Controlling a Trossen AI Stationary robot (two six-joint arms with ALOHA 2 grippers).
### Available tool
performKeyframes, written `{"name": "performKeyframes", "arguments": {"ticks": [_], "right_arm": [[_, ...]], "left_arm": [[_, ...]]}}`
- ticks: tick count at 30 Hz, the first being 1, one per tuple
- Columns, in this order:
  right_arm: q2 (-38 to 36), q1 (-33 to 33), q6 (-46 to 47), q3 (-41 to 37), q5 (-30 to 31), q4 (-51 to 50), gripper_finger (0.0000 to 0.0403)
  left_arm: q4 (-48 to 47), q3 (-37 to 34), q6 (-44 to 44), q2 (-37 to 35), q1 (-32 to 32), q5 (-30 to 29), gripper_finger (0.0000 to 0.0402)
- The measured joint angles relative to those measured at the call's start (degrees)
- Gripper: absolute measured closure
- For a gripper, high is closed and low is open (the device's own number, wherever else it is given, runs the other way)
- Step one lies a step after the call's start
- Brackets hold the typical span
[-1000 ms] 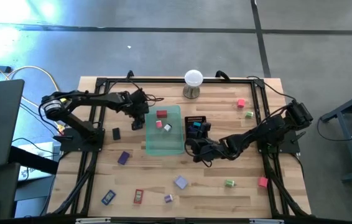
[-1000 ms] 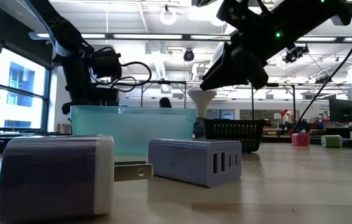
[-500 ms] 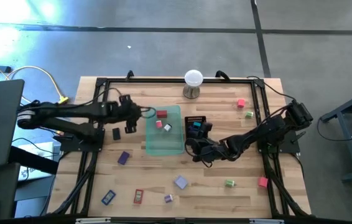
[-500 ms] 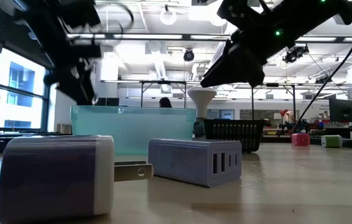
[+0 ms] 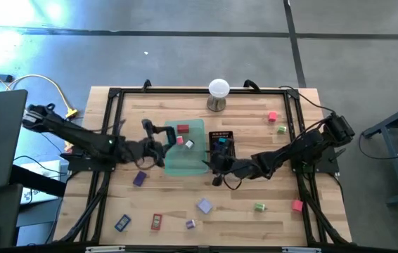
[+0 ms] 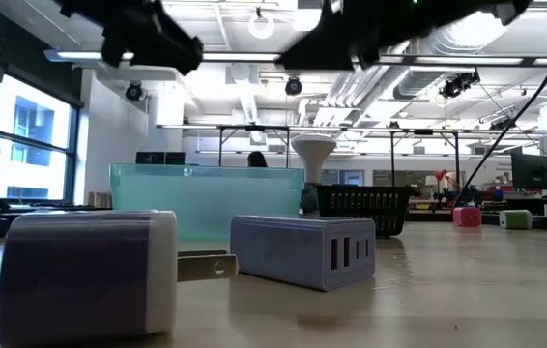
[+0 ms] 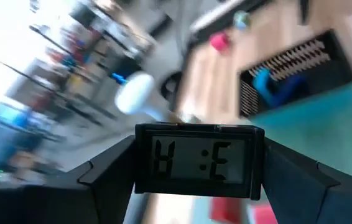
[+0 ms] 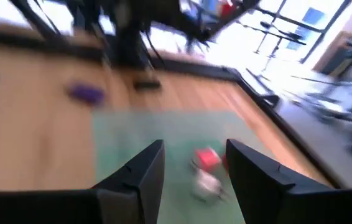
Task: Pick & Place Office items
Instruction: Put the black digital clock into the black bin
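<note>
Wrist views blurred; clock (image 7: 199,160) digits garbled.

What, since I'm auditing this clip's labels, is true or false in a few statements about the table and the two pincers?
1. The left pincer holds a small black digital clock. True.
2. The white ball sits inside the green tray. False: it stands on its metal stand at the table's far edge, outside the tray.
3. A red block lies in the green tray. True.
4. The right pincer grips a pink block. False: it is open and empty, near the green tray and the black mesh tray.
</note>
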Motion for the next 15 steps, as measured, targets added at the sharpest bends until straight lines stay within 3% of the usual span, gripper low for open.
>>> {"name": "performKeyframes", "arguments": {"ticks": [3,6,15], "right_arm": [[-1.2,-0.7,2.9,0.1,-6.3,3.7,0.0241],[-2.0,-1.7,4.5,0.1,-10.3,3.8,0.0231],[-1.7,-4.6,12.2,0.0,-11.9,3.1,0.0144]], "left_arm": [[10.3,0.0,7.8,6.4,-2.7,-8.9,0.0119],[20.2,0.0,14.9,13.0,-4.3,-13.7,0.0118],[51.7,0.0,31.4,30.0,-6.8,-14.2,0.0118]]}}
